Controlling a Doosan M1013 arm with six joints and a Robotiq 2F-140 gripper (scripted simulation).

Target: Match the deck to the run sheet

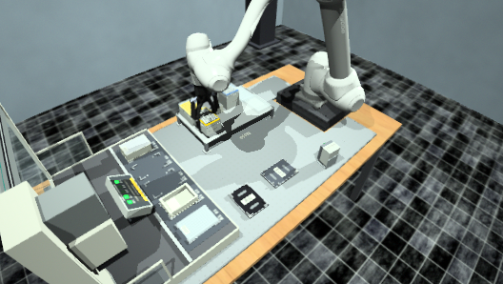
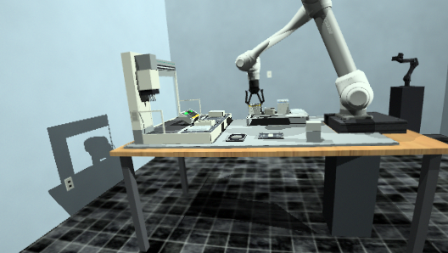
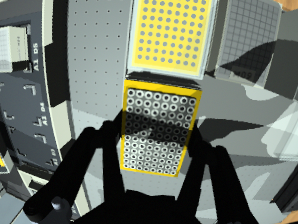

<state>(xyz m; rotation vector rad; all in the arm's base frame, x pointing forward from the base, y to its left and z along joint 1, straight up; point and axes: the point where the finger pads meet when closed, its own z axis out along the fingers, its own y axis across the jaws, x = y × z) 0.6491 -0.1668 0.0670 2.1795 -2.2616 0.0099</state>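
My gripper is shut on the long sides of a yellow-rimmed tip rack. The rack is uncovered and its rows of tips show from above. I hold it low over the near-left end of SHELF; I cannot tell whether it touches. A yellow perforated rack or cover lies on the shelf just beyond it. On the deck stand a white plate, an open reservoir and a pale covered plate.
A grey block with a bluish top and a flat grey lid also sit on SHELF. A grey box with green spots rests over the deck. Two black nests and the READY box stand on the mat.
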